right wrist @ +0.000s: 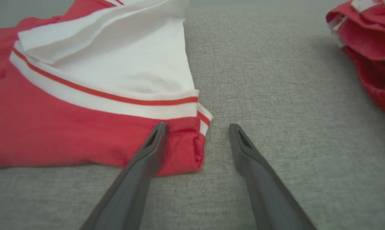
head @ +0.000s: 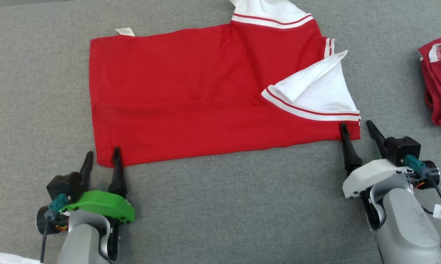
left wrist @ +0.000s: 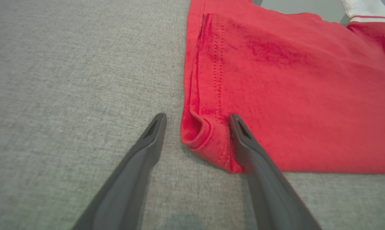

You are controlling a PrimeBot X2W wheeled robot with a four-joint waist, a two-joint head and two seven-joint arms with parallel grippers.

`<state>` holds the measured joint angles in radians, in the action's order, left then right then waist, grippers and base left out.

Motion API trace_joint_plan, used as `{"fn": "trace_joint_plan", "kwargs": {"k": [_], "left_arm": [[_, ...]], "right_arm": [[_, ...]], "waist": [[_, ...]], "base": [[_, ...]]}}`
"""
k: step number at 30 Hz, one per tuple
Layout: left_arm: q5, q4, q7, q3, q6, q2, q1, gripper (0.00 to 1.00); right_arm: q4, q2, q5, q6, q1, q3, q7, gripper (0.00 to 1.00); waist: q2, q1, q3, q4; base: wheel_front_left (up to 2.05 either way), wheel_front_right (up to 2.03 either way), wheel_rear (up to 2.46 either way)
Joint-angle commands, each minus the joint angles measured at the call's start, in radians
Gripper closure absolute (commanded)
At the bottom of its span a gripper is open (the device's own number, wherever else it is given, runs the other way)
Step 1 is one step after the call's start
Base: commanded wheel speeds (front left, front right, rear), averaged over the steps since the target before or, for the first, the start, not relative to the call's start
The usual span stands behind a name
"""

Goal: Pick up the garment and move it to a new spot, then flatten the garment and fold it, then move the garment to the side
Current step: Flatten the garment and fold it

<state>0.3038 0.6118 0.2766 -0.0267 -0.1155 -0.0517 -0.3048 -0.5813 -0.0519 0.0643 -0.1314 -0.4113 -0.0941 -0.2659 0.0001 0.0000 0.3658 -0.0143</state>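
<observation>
The garment (head: 191, 91) is a red shirt with white, red-striped sleeves, lying mostly flat on the grey surface. Its white sleeve (head: 315, 91) lies folded over the right end. My left gripper (head: 101, 156) is open at the near left corner (left wrist: 202, 134), one finger over the cloth, the other on the grey surface. My right gripper (head: 356, 128) is open at the near right corner (right wrist: 186, 153), straddling it the same way. Neither gripper holds anything.
A second red and white garment (head: 438, 84) lies bunched at the right edge, also seen in the right wrist view (right wrist: 368, 54). A white tag (head: 125, 32) sticks out at the far left corner. Grey fabric surface (head: 220, 205) lies all around.
</observation>
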Motion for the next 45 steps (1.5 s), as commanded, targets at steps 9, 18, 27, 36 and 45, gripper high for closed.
{"fn": "trace_joint_plan", "kwargs": {"k": [9, 18, 27, 36, 45], "left_arm": [[0.032, 0.112, -0.028, -0.058, -0.012, 0.003, -0.006, 1.0], [0.045, -0.05, -0.013, -0.02, -0.015, -0.002, -0.001, 1.0], [0.075, -0.076, -0.013, -0.029, -0.006, -0.003, 0.145, 1.0], [0.095, -0.063, -0.013, -0.076, 0.033, -0.004, 0.281, 0.54], [0.046, -0.122, -0.013, -0.047, 0.039, -0.002, 0.13, 0.0]], "right_arm": [[-0.056, -0.002, 0.066, 0.002, -0.034, 0.018, 0.003, 1.0], [0.046, -0.002, 0.128, 0.002, -0.043, 0.008, 0.002, 1.0], [0.043, -0.033, 0.204, 0.002, 0.097, 0.027, 0.002, 1.0], [0.018, -0.05, 0.248, 0.002, 0.245, 0.023, 0.001, 0.12], [0.066, -0.04, 0.184, 0.002, 0.13, 0.028, 0.001, 0.0]], "waist": [[-0.0001, 0.0, -0.023, 0.012], [-0.0001, 0.0, -0.129, 0.019], [-0.0001, 0.0, -0.248, 0.03], [-0.0001, 0.0, -0.259, 0.042], [-0.0001, 0.0, -0.147, 0.037]], "base": [[0.0, 0.0, 0.0], [0.0, 0.0, 0.0], [0.0, 0.0, 0.0], [0.0, 0.0, 0.0], [0.0, 0.0, 0.0]]}}
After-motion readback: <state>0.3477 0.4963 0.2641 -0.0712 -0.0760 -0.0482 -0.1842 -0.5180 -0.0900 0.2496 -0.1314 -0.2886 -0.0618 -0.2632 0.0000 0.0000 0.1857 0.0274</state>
